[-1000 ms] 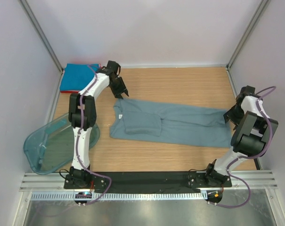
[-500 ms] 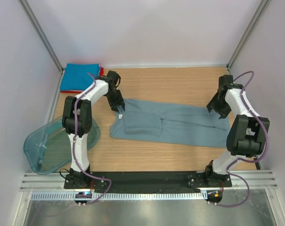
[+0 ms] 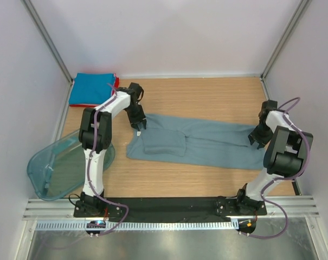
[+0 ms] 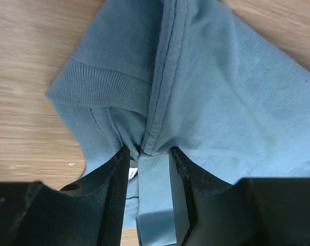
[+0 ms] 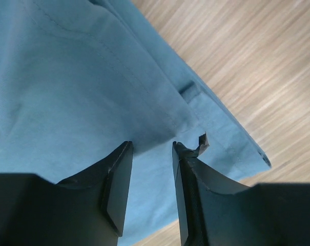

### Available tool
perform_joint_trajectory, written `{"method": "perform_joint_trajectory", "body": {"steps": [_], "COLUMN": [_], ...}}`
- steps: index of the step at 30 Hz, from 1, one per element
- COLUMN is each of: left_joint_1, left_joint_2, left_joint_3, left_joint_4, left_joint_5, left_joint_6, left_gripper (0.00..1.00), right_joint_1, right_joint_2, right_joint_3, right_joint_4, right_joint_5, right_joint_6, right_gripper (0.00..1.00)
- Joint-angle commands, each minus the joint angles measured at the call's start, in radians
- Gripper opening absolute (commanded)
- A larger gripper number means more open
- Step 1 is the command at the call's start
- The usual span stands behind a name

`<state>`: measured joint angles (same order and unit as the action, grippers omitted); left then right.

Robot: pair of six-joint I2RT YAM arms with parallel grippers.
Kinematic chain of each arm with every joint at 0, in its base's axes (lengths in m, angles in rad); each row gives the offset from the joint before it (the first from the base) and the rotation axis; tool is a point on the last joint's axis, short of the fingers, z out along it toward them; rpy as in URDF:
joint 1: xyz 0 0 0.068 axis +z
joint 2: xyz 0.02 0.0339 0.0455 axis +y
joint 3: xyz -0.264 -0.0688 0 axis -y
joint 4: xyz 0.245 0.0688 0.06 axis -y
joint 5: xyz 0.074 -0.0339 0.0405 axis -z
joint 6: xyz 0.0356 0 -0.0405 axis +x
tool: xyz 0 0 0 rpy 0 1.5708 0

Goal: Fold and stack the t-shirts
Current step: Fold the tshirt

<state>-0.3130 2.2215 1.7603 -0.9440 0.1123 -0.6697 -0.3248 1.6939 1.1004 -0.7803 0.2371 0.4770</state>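
Grey-blue tee [image 3: 218, 143] — L jaws are now open over its collar, R jaws are dropping back onto hem, grip unclear — fold prob. starting.

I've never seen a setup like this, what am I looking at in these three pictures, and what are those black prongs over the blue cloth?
These are two robot arms, the left arm and right arm, bolted at the near edge of a wooden table. The wide picture looks down from above and behind them; the close-ups come from cameras on their wrists, so the black prongs are each gripper's own fingers. A grey-blue tee lies spread across the table. In the far left corner sits a folded blue tee, a red tee showing at its edge; a teal tub sits by the left arm. The left gripper is open over the grey-blue tee at its collar. The right gripper straddles its other end; whether it has closed is unclear.
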Motion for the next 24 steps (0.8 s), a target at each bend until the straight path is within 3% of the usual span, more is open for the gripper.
{"method": "perform_joint_trajectory", "body": {"steps": [1, 7, 13, 15, 16, 19, 21, 24], "left_joint_1": [0.002, 0.002, 0.002, 0.008, 0.011, 0.011, 0.006, 0.005], "left_joint_2": [0.067, 0.188, 0.329, 0.397, 0.421, 0.492, 0.478, 0.349], "left_joint_3": [0.082, 0.218, 0.496, 0.596, 0.628, 0.747, 0.777, 0.673], "left_joint_4": [0.005, 0.071, 0.149, 0.284, 0.351, 0.546, 0.589, 0.605], "left_joint_5": [-0.049, -0.036, 0.024, 0.079, 0.145, 0.266, 0.288, 0.293], "left_joint_6": [0.025, -0.017, -0.1, -0.186, -0.223, -0.371, -0.389, -0.331], "left_gripper": [0.38, 0.38, 0.39, 0.4, 0.39, 0.39, 0.41, 0.44], "right_joint_1": [0.007, 0.009, 0.072, 0.081, 0.092, 0.134, 0.165, 0.207], "right_joint_2": [0.0, -0.144, -0.305, -0.367, -0.378, -0.36, -0.33, -0.31], "right_joint_3": [0.006, 0.079, 0.098, 0.07, 0.046, 0.067, 0.099, 0.098], "right_joint_4": [0.034, -0.106, -0.197, -0.145, -0.116, -0.066, -0.109, -0.108], "right_joint_5": [0.007, 0.009, -0.093, -0.154, -0.182, -0.286, -0.273, -0.288], "right_joint_6": [0.006, 0.063, 0.129, 0.166, 0.167, 0.115, 0.072, 0.051], "right_gripper": [0.43, 0.59, 0.66, 0.68, 0.75, 0.75, 0.76, 0.75]}}
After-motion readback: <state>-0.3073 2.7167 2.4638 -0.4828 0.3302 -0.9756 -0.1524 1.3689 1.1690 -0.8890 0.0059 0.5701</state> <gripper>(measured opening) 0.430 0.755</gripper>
